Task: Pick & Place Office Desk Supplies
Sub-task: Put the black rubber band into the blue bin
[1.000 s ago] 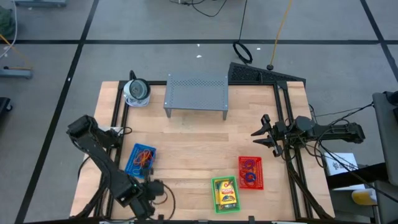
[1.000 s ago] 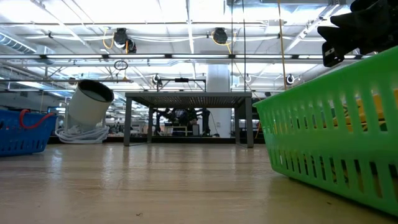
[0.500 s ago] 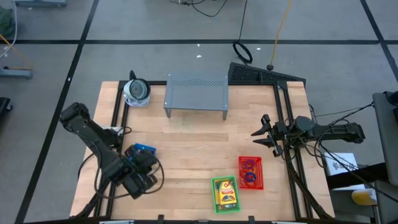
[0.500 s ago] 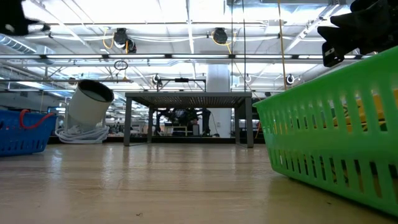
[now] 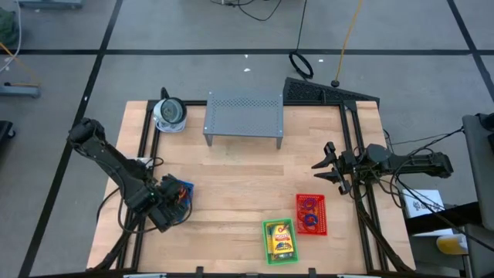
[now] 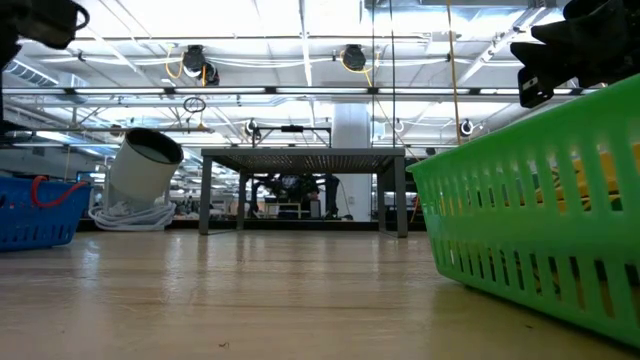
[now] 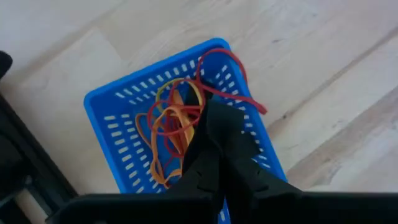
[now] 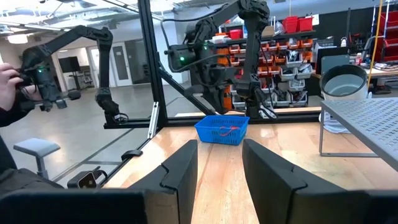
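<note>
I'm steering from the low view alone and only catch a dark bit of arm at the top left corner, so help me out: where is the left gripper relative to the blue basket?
Observer: The left gripper hangs right over the blue basket, fingers shut and pointing down into it.
Operator: What is in that basket? I see just one red loop over its rim.
Observer: A tangle of orange, yellow and red rubber bands; one red loop drapes over the wall.
Operator: Is it holding any of them?
Observer: Can't tell; the closed tips hide whatever is beneath them.
Operator: And the right arm?
Observer: The right gripper waits open at the table's right edge, above the red basket.
</note>
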Motion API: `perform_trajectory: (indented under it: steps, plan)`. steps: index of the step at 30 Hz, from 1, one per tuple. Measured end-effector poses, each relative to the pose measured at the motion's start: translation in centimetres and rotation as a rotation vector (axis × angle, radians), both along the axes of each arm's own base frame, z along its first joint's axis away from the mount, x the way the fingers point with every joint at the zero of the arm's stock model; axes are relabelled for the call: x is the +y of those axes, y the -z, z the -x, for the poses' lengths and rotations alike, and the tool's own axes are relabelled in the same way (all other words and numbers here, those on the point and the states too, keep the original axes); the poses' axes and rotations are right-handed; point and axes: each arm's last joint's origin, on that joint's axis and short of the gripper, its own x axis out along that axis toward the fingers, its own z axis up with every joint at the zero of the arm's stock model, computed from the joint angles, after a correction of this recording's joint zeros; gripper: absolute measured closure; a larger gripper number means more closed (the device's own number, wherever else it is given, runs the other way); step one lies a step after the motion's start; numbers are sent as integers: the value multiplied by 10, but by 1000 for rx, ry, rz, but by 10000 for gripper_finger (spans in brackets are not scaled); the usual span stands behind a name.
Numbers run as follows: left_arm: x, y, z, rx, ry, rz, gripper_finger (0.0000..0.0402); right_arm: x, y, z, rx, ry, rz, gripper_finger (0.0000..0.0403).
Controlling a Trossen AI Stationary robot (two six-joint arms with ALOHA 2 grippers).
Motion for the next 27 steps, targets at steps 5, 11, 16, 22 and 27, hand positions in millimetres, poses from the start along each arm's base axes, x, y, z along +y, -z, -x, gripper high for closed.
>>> perform_trajectory:
  steps: [5, 11, 16, 22, 27]
  plan:
    - [-1, 10, 8, 7, -43, -7, 383, 0, 0, 0, 0, 0, 0, 287]
    - [-2, 18, 15, 40, -56, 1, 363, 0, 0, 0, 0, 0, 0, 287]
    - [-4, 22, 18, 39, -40, -3, 361, 0, 0, 0, 0, 0, 0, 287]
    - [-6, 24, 21, 36, -17, -4, 360, 0, 0, 0, 0, 0, 0, 287]
    - [-9, 24, 23, 29, 4, 0, 341, 0, 0, 0, 0, 0, 0, 287]
